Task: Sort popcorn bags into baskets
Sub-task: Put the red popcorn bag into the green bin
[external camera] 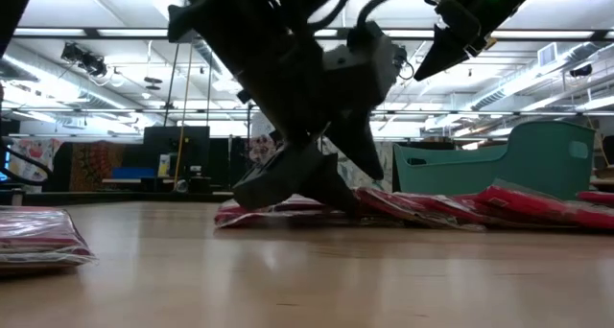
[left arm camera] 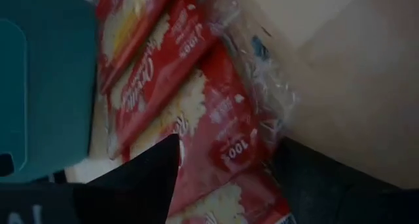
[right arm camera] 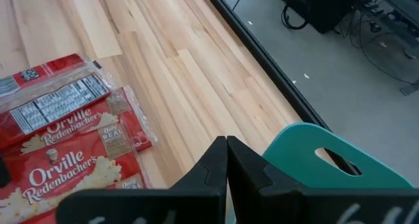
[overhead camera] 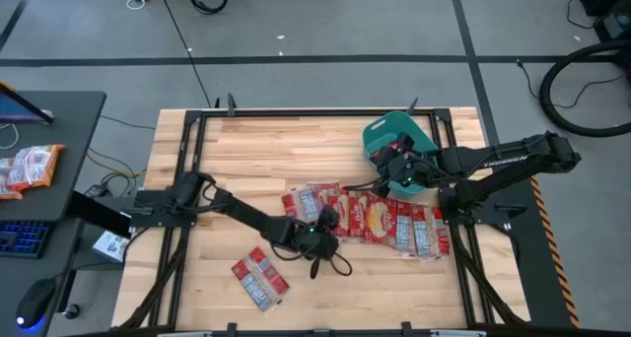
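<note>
Several red popcorn bags [overhead camera: 380, 219] lie flat and overlapping in a row on the table's right half, also showing in the low view [external camera: 460, 205]. The teal basket [overhead camera: 385, 132] stands on the table behind them, near the far right corner [external camera: 537, 160]. My left gripper [overhead camera: 317, 240] is open and down at the row's left end, its fingers on either side of one red bag [left arm camera: 219, 139]. My right gripper [right arm camera: 226, 140] is shut and hovers over the basket's near rim [right arm camera: 314, 145], high above the table [external camera: 446, 64]. My left gripper comes down slanting from the table's left, with one finger [left arm camera: 154, 175] on each long side of the bag's end [left arm camera: 229, 152]. The bag lies on the row. I cannot tell whether the fingers touch it.
One more red bag lies apart near the table's near edge, left of centre [external camera: 38, 237]. Dark frame rails run along the table's edges. A side desk on the left holds orange-and-white packets [overhead camera: 30, 167] and a keyboard. Bare wood fills the table's far left.
</note>
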Robot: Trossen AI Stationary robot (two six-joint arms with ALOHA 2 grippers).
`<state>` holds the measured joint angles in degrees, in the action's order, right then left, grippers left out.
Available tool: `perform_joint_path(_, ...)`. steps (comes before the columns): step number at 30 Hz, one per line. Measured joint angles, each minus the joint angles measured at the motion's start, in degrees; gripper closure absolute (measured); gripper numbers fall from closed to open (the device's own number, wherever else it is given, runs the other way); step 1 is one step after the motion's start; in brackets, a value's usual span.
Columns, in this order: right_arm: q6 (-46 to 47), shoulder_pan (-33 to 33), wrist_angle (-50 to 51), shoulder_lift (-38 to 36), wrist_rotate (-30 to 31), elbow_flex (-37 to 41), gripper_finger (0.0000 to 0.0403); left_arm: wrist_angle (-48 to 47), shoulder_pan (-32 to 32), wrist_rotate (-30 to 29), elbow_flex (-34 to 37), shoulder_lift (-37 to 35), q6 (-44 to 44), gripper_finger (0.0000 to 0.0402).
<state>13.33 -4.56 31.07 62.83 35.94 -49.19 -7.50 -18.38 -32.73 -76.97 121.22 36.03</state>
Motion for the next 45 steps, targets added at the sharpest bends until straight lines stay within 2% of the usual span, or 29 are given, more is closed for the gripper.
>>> perform_joint_path(3,0.4,-0.1,-0.1,0.0,-0.1,0.0,0.0391,1.1,0.8,1.4,-0.1,0.6,3.1,0.0175)
perform_joint_path(6,1.1,-0.6,-0.8,0.1,-1.4,0.0,0.0391,0.8,1.5,2.4,0.0,0.9,4.1,0.0212)
perform_joint_path(13,3.7,-3.3,-0.3,0.7,-2.7,0.0,0.0391,3.5,2.4,3.3,0.0,1.2,3.6,0.0327)
perform_joint_path(16,6.3,-5.2,1.5,0.7,-3.0,0.0,0.0391,2.1,2.5,4.9,0.0,-0.7,4.1,0.0376)
perform_joint_path(19,9.4,-7.1,4.1,0.7,-2.8,0.0,0.0391,-0.5,2.8,7.7,0.0,-4.0,3.9,0.0377)
perform_joint_path(23,12.5,-9.3,5.8,0.7,-2.6,0.0,0.0391,-5.6,3.3,8.2,0.0,-9.7,4.0,0.0375)
perform_joint_path(30,15.0,-13.9,5.5,0.2,0.5,-0.5,0.0391,-11.4,6.3,5.7,0.0,-18.0,3.9,0.0375)
perform_joint_path(36,14.3,-17.8,2.3,-1.9,4.8,-0.6,0.0391,-2.5,10.5,5.5,0.0,-18.7,5.9,0.0373)
perform_joint_path(40,13.1,-19.4,1.1,-3.8,7.2,-0.6,0.0391,5.5,13.6,6.2,0.0,-16.0,9.7,0.0372)
perform_joint_path(45,12.0,-20.8,0.7,-6.7,10.2,-0.6,0.0391,16.0,16.2,10.3,0.0,-11.8,14.0,0.0375)
